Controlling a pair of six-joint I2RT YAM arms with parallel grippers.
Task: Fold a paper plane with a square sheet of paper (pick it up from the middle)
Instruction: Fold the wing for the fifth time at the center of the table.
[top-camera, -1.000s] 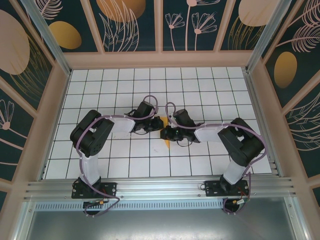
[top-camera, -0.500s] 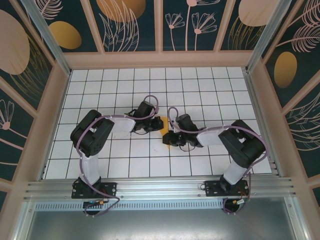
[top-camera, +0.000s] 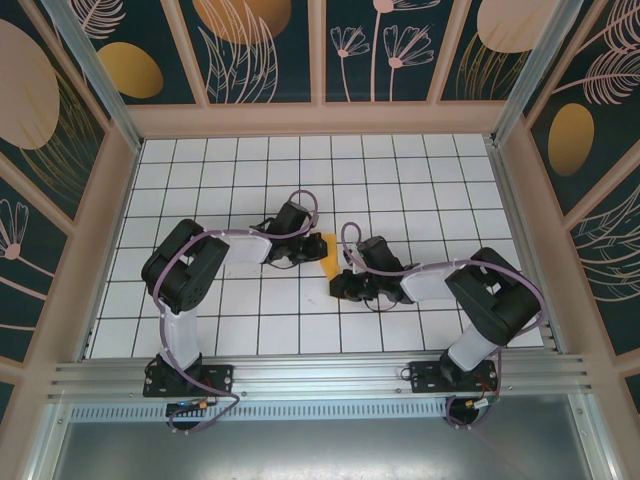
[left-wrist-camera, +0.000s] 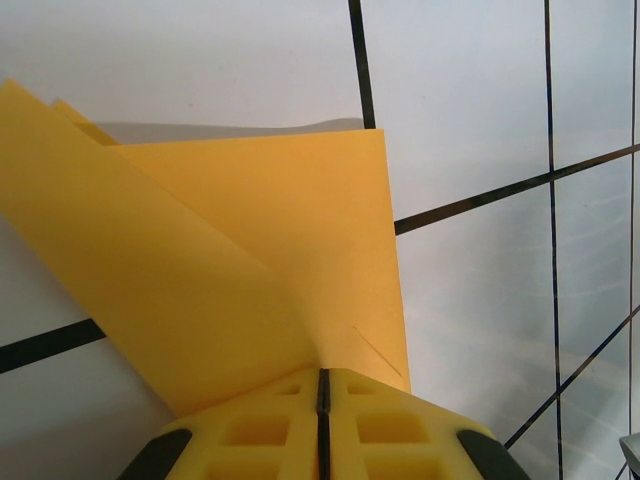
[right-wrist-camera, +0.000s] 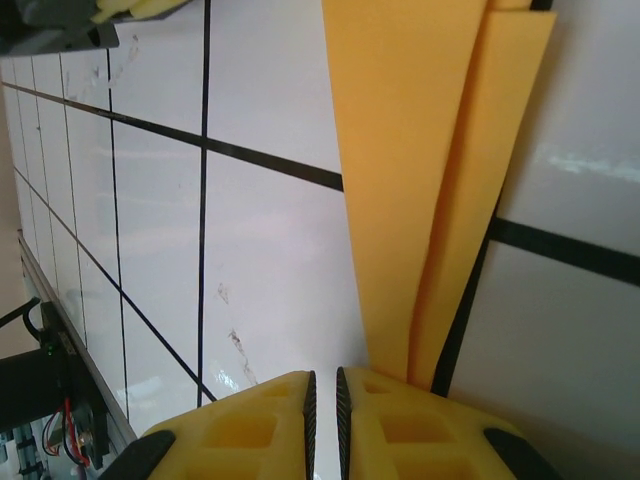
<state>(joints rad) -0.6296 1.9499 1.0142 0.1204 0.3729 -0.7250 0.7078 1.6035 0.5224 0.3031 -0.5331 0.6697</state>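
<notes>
From above, the paper (top-camera: 329, 248) lies as a small creased orange shape near the middle of the table (top-camera: 400, 170), between the two arms; the left gripper (top-camera: 308, 250) is at its left edge and the right gripper (top-camera: 342, 287) sits just beside its near end, though this view is too small to show how the jaws stand. In the left wrist view, the left gripper (left-wrist-camera: 322, 405) is closed to a hairline seam, and the paper (left-wrist-camera: 250, 230) fans out from that seam in at least two overlapping layers, so it looks pinched at a corner where a crease runs in. In the right wrist view, the right gripper (right-wrist-camera: 322, 405) is slightly open, a narrow gap between the dark-edged jaws with nothing but the pale table seen through it; the paper (right-wrist-camera: 420, 150) runs as a long narrow folded strip, two layers showing, down to one finger (right-wrist-camera: 420, 410), to the side of the gap, and whether that finger touches it I cannot tell. The paper should be very light, thin and limp, easy to slide on the smooth table and easy to crumple or tear; I judge it best taken at a folded edge, where doubled layers give some stiffness, with a gentle pinch.
</notes>
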